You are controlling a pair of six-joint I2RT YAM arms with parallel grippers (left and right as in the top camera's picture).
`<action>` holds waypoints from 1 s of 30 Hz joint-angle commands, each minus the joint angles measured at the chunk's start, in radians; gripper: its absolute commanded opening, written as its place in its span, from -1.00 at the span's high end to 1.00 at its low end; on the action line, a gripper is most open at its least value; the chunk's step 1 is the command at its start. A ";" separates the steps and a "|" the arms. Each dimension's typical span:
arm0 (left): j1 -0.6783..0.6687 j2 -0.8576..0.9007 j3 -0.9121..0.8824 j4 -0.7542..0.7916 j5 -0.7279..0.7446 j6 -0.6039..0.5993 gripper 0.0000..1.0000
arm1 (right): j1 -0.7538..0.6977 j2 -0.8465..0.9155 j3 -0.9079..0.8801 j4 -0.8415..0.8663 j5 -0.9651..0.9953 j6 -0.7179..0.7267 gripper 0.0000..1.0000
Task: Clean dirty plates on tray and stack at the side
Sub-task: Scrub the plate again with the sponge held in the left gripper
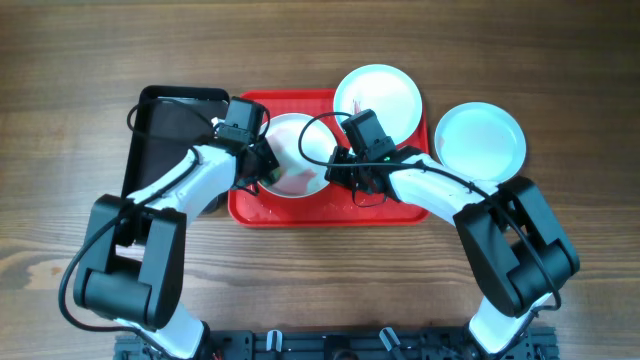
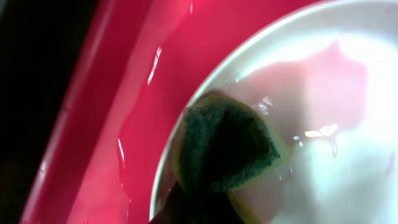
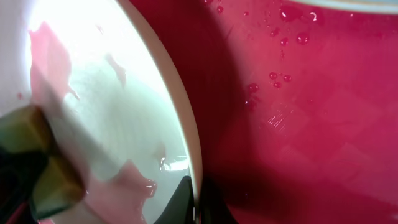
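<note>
Sponge point(image 2: 227, 149) at plate point(image 2: 348, 143) rim, right tool point(image 3: 196, 202) pinching opposite edge, on tray point(image 2: 143, 93)

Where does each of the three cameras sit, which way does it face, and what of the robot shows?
Overhead: above the table, looking straight down at the red rectangular plastic tray; both arms show almost whole.
Left wrist: on the left arm, looking down at the green scouring sponge on the smeared pale round plate; only a dark jaw tip shows.
Right wrist: low over the tray, facing that plate's rim, which its jaws pinch.
Both wrist views share plate, sponge and tray.
</note>
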 commanded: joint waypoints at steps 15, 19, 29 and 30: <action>-0.069 0.043 -0.029 0.479 -0.233 0.143 0.92 | -0.013 0.039 -0.031 -0.040 0.010 -0.035 0.91; -0.069 0.007 -0.019 0.462 -0.233 0.209 0.92 | -0.013 0.039 -0.031 -0.040 0.010 -0.036 0.91; -0.069 -0.238 0.099 -0.042 -0.158 0.196 0.92 | -0.013 0.039 -0.031 -0.024 0.014 -0.068 0.92; -0.069 -0.256 0.101 -0.080 -0.158 0.196 0.92 | -0.013 0.039 -0.031 -0.022 0.014 -0.075 0.91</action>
